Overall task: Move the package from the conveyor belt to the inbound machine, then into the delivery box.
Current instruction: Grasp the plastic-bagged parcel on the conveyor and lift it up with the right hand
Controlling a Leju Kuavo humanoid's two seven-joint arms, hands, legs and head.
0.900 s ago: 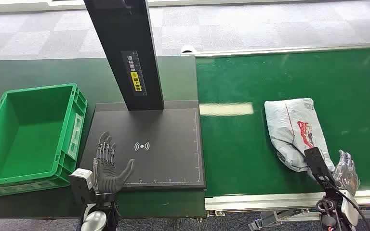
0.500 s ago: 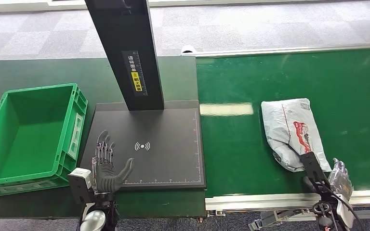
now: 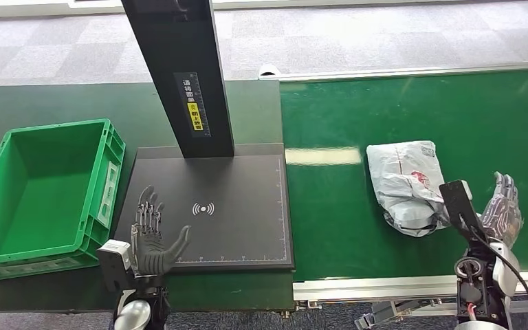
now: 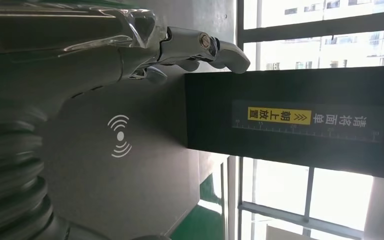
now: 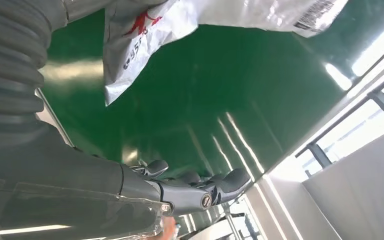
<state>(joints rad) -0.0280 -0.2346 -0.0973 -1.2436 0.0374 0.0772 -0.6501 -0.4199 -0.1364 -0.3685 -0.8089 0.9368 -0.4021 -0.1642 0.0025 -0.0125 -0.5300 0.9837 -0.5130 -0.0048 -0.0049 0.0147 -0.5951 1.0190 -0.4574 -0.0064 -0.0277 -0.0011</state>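
A crumpled white and grey package (image 3: 402,184) with red print lies on the green conveyor belt (image 3: 337,227). My right hand (image 3: 502,212) stands just to its right, raised over the belt with fingers spread and nothing in it. In the right wrist view the package (image 5: 180,20) lies across from my fingers (image 5: 205,192), with bare belt between them. My left hand (image 3: 152,235) hovers open over the front left corner of the inbound machine's black platform (image 3: 247,227). The green delivery box (image 3: 110,179) stands empty to the left of the platform.
The machine's black column (image 3: 179,69) with a yellow label rises from the back of the platform; the left wrist view shows the column (image 4: 285,115) ahead of my fingers (image 4: 200,45). The belt's metal front rail (image 3: 385,285) runs below the package.
The package has drifted left along the belt and looks more crumpled. My right hand has risen from the belt's front edge to the package's right side. The left hand has stayed put.
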